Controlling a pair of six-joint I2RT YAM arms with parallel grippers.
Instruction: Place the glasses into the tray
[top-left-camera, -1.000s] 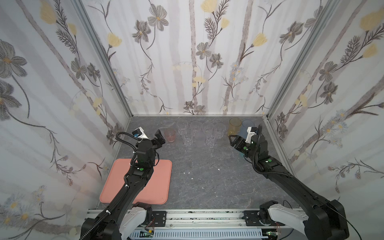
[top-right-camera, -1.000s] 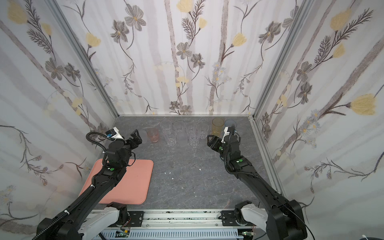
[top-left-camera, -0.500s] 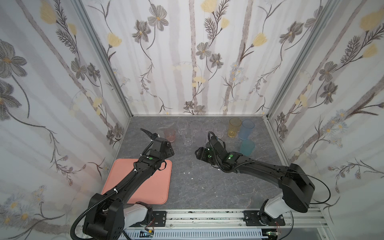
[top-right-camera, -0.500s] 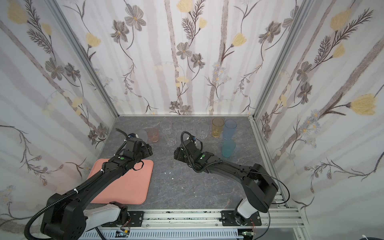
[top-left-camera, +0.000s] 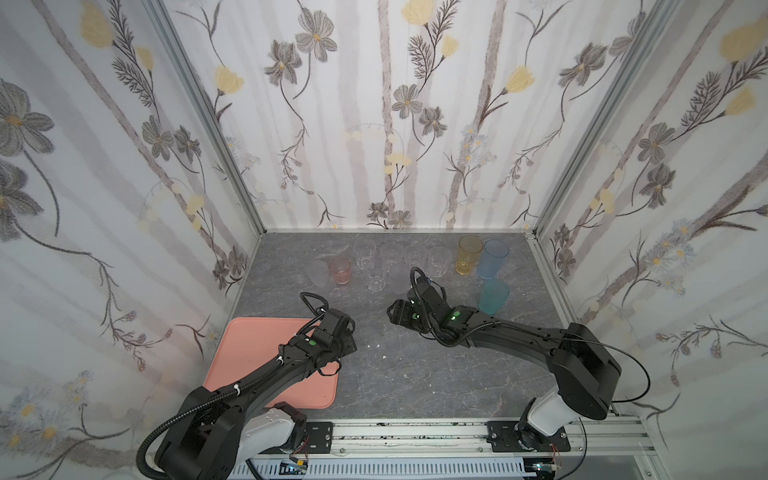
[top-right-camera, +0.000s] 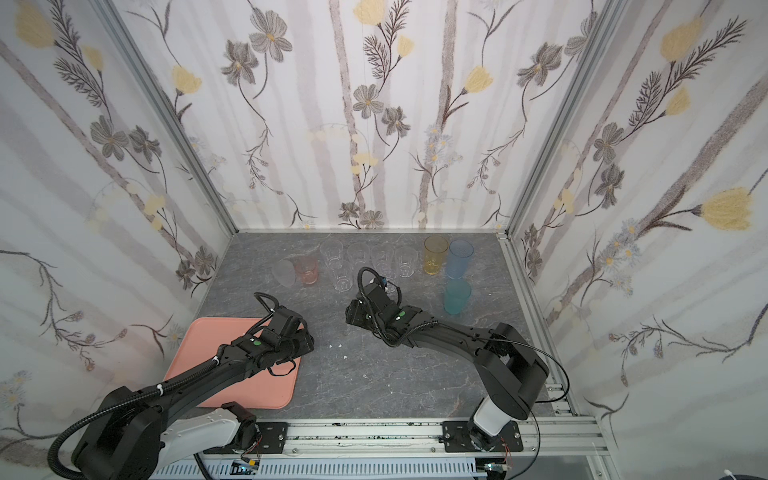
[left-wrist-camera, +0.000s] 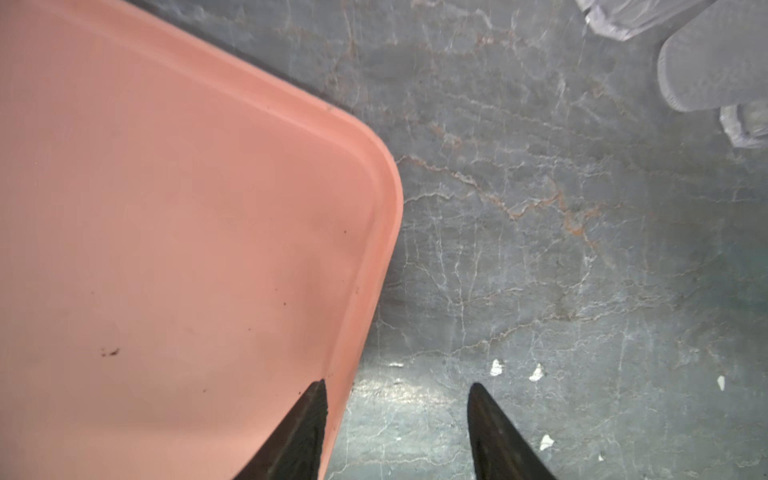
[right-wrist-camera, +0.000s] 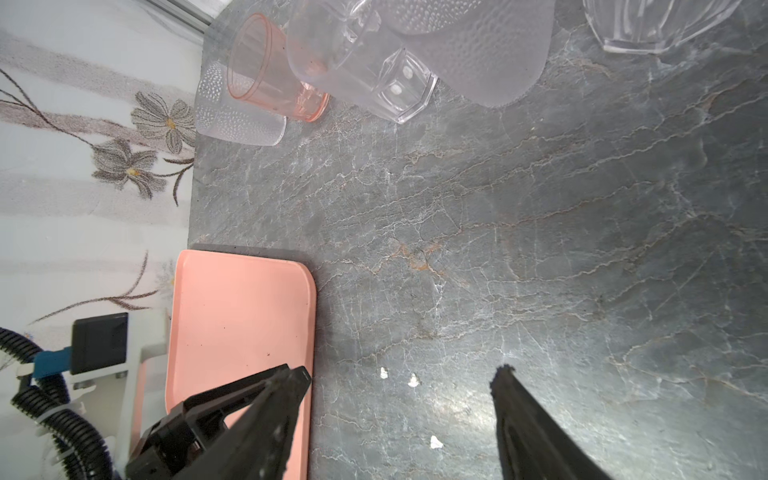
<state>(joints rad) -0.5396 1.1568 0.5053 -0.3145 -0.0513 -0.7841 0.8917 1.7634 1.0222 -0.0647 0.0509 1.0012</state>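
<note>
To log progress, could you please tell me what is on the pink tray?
Where the tray shows, it is bare apart from dark specks. The left arm crosses above it, covering a strip in both top views; that part cannot be checked.

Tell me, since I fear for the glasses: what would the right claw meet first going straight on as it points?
Probably the bare table beside the white crumbs: the right claw seems to point steeply down, short of the glasses.

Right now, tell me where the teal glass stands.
In both top views the teal glass stands right of centre on the table, just nearer the camera than the blue glass.
</note>
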